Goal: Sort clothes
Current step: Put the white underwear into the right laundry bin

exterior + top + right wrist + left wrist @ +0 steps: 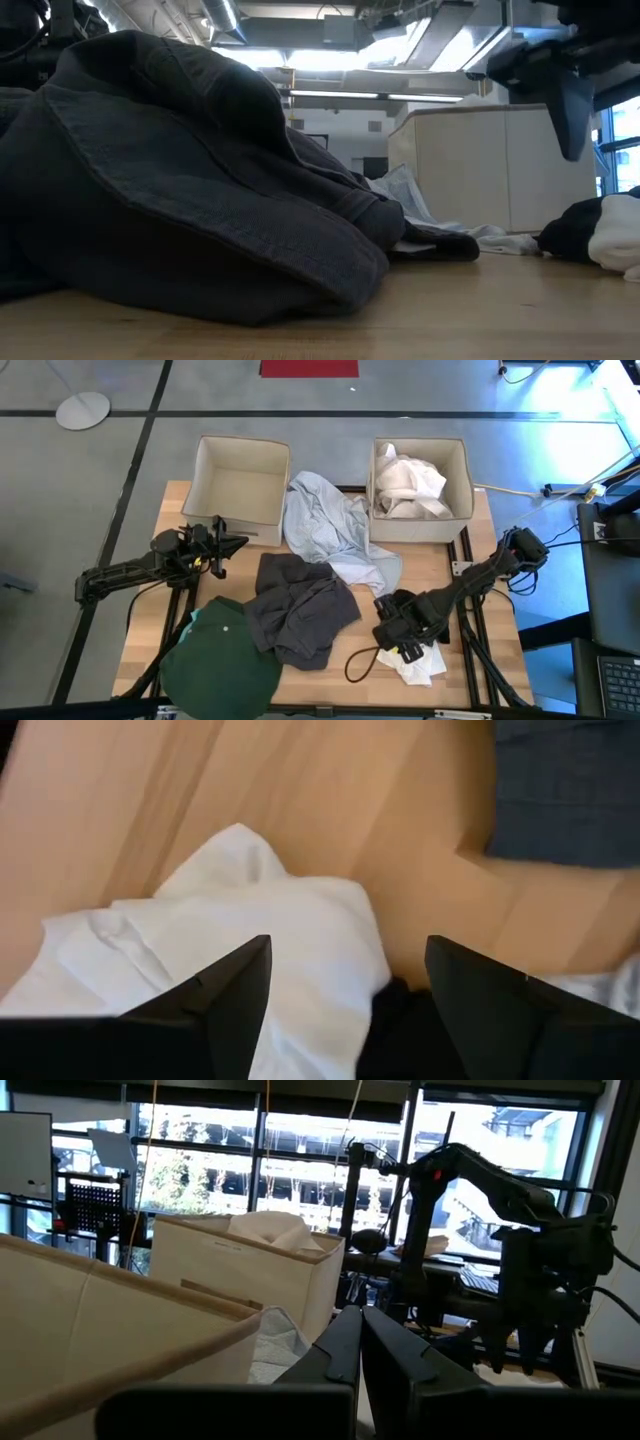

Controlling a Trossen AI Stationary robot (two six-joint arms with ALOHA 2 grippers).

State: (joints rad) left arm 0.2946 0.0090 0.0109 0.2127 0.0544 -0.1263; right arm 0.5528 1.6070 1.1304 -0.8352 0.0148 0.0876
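Note:
Loose clothes lie on the wooden table: a pale grey-blue garment (325, 525) between the boxes, a dark grey one (300, 605) in the middle, a dark green one (220, 660) at the near left. At the near right lies a small white garment (422, 665) with a black piece (400, 1020) beside it. My right gripper (345, 945) hangs open just above that white garment (250, 960), fingers pointing down, clear of it in the low view (570, 110). My left gripper (238, 545) waits shut by the left box.
Two beige fabric boxes stand at the far side. The left box (215, 500) shows nothing inside, and the right box (460, 470) holds white clothes (410, 485). A dark looped cable hangs from my right gripper near the front edge. Bare wood shows at the table's right.

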